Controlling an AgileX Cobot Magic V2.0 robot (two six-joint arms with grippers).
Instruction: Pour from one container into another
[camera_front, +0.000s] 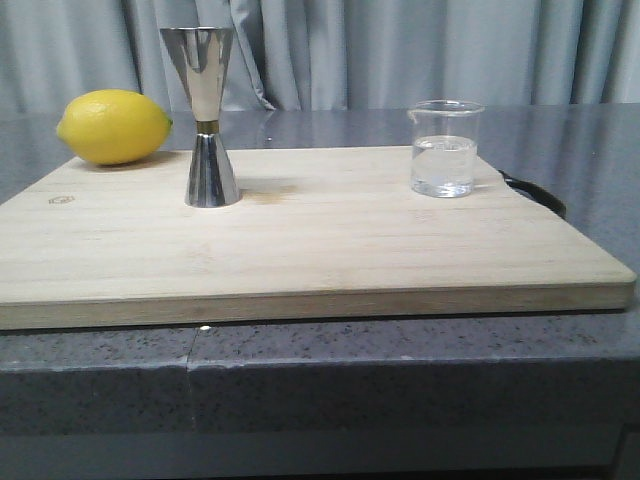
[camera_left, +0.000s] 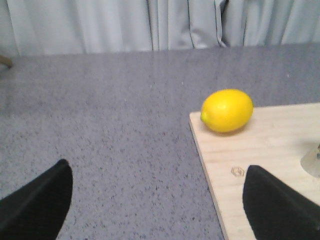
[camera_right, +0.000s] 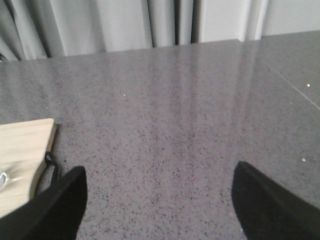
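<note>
The clear glass beaker (camera_front: 444, 148) stands upright at the right rear of the wooden board (camera_front: 300, 250), about half full of clear liquid. The steel jigger (camera_front: 207, 118), hourglass shaped with a gold waist band, stands upright on the board's left half; its base edge (camera_left: 313, 162) shows in the left wrist view. My left gripper (camera_left: 160, 200) is open over the grey counter at the board's left edge, nothing between its fingers. My right gripper (camera_right: 159, 200) is open above bare counter to the right of the board, holding nothing. Neither gripper appears in the front view.
A yellow lemon (camera_front: 114, 127) lies at the board's far left corner, also the lemon (camera_left: 227, 110) in the left wrist view. A black handle loop (camera_front: 535, 190) sticks out at the board's right side. Grey speckled counter (camera_right: 190, 115) surrounds the board; curtains hang behind.
</note>
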